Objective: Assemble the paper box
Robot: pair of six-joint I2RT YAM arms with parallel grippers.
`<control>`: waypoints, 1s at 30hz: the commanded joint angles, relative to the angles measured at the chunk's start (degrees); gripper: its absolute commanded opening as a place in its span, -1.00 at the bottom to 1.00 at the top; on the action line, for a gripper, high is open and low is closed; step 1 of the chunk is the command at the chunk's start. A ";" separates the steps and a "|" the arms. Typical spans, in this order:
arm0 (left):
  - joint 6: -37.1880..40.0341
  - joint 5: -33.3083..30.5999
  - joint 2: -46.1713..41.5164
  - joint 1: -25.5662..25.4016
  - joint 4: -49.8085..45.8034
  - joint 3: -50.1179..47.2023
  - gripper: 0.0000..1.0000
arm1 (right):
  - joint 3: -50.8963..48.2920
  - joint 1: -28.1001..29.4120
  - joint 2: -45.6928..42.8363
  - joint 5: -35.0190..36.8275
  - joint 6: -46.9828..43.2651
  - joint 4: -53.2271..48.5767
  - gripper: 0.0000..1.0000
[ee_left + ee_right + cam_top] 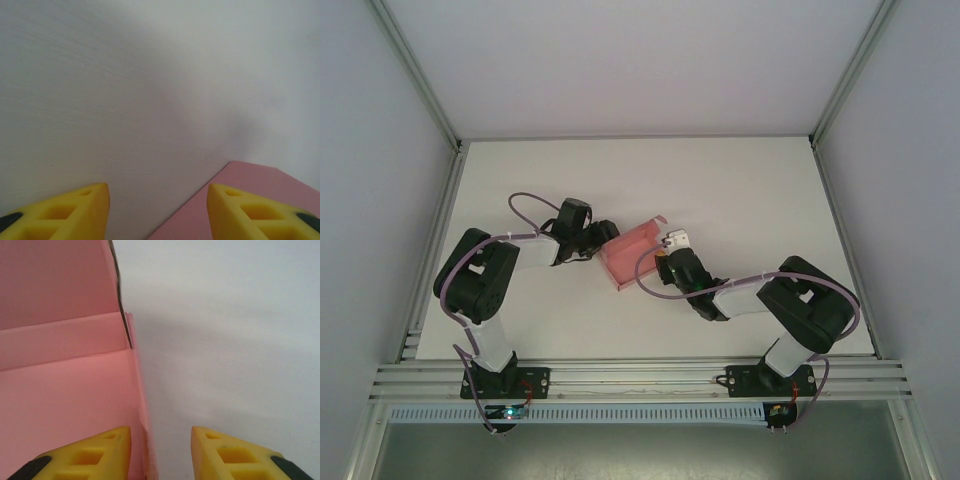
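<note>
- R end effector [161, 430]: fingers apart, straddling box [65, 390] edge, one finger inside, one outside; prob. set to pinch that wall upright.
- L end effector [157, 186]: fingers apart, empty; box corner under one finger, likely bracing opp. side.
- Box on surface [740, 190], part-folded, between both.

paper box [632, 256]: smooth matt pink card. table [740, 190]: matt white, faint grain. fingers [95, 455]: matt yellow plastic. rails [640, 375]: bare metal.
</note>
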 commanded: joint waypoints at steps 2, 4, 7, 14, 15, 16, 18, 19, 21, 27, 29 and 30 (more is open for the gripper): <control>1.90 0.12 0.98 -0.99 0.11 0.62 0.10 | 1.05 0.90 -0.09 -1.67 0.88 -2.31 -0.34; 2.99 0.03 0.65 -1.14 -0.18 0.93 0.12 | 1.12 0.91 0.16 -1.52 0.83 -2.36 -0.36; 5.29 -0.79 0.12 -1.31 -1.79 2.19 0.14 | 1.84 0.97 1.02 -1.64 0.80 -2.94 -0.37; 11.10 -6.14 -1.14 -1.35 -10.34 8.58 0.29 | 4.43 1.02 1.76 0.76 2.30 -8.08 -0.65; 12.46 -7.93 -1.81 -1.35 -11.87 9.50 0.33 | 4.53 0.98 1.87 1.48 2.98 -8.82 -0.70; 13.37 -10.35 -2.48 -1.53 -13.98 10.77 0.38 | 4.72 0.85 1.83 2.05 3.55 -9.57 -0.72; 15.61 -15.53 -4.44 -1.27 -18.64 13.16 0.38 | 5.45 0.99 1.29 4.02 6.07 -12.39 -0.73; 16.09 -18.05 -5.55 -1.26 -20.67 14.07 0.40 | 6.07 1.05 0.79 5.84 8.18 -14.81 -0.73; 16.58 -22.72 -8.16 -1.26 -23.85 15.21 0.53 | 8.34 1.36 0.09 10.88 14.90 -22.75 -0.78; 19.49 -26.72 -16.82 -1.27 -25.44 12.76 0.63 | 11.27 3.46 0.86 10.55 22.14 -27.87 -0.73; 20.88 -24.83 -19.69 -1.26 -24.57 11.00 0.67 | 11.92 3.67 0.91 9.93 22.69 -28.42 -0.71; 20.76 -23.84 -20.72 -1.27 -24.38 10.34 0.69 | 12.10 3.78 0.67 9.72 22.53 -28.71 -0.66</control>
